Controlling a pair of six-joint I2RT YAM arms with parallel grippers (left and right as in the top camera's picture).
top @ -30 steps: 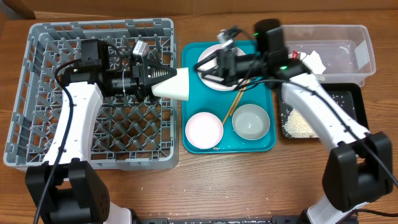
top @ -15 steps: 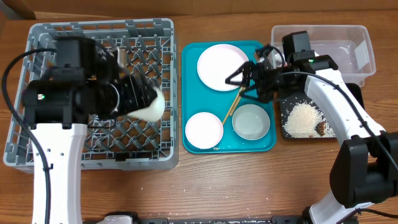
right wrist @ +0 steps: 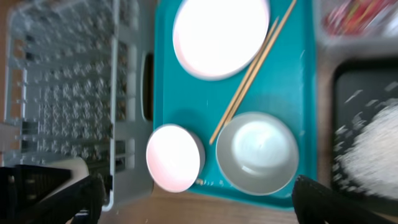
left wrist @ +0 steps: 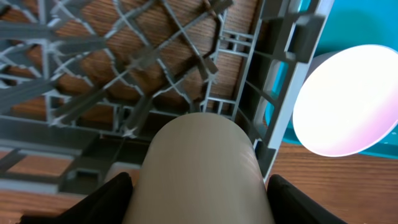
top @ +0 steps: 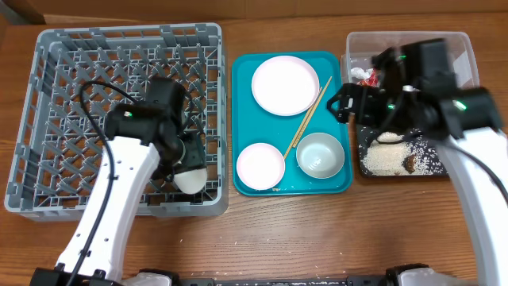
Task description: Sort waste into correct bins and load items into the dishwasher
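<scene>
Now cup is down in near-right corner of the rack, left gripper clamped on it; right gripper, spread wide and empty, has shifted from teal tray toward black tray; release next

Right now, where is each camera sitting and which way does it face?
Overhead: above the table, straight down on dish rack, teal tray, left arm and right arm.
Left wrist: over the rack's near corner, facing down past the held cup; left jaws flank it.
Right wrist: high above the tray, looking down; right jaws' tips at the bottom corners, apart.
Both wrist views share the small white bowl.
</scene>
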